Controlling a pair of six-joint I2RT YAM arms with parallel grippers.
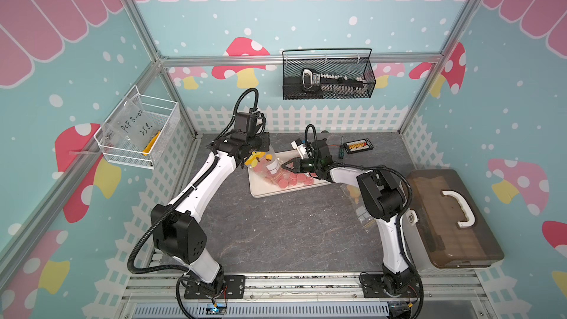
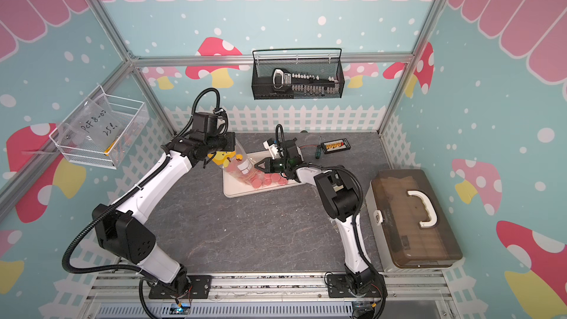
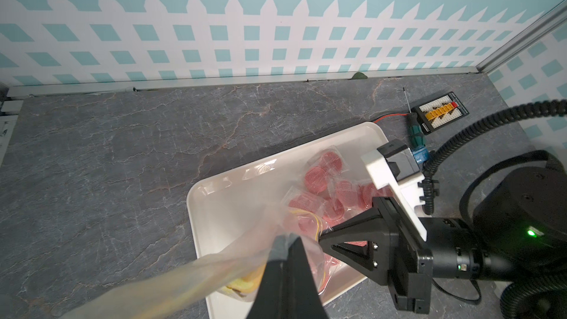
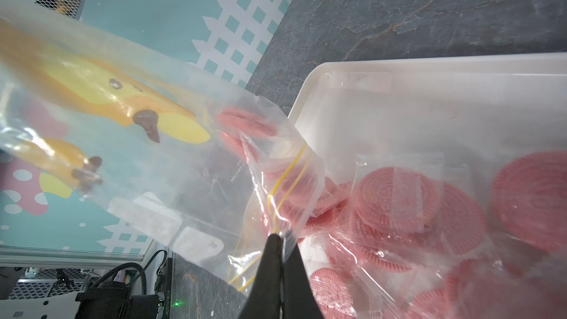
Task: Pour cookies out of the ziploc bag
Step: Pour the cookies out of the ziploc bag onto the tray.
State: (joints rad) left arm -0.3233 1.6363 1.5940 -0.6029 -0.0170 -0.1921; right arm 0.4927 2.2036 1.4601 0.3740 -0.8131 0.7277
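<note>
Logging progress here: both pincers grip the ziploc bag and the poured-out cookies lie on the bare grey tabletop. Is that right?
Only the resting place is wrong: the cookies lie in the white tray, as the right wrist view shows. The left pincer and right pincer both grip the ziploc bag.

A green-handled screwdriver (image 1: 340,152) and a black connector board (image 1: 358,146) lie on the surface (image 1: 276,225) just beyond the right gripper (image 1: 283,167). A brown-lidded toolbox (image 1: 435,225) sits well to its right.

left arm (image 1: 208,179): stretched forward, wrist bent down | left claw (image 3: 289,240): jaws pressed together | right arm (image 1: 380,194): elbow raised, forearm turned inward | right claw (image 4: 277,237): jaws pressed together, tips near left claw
</note>
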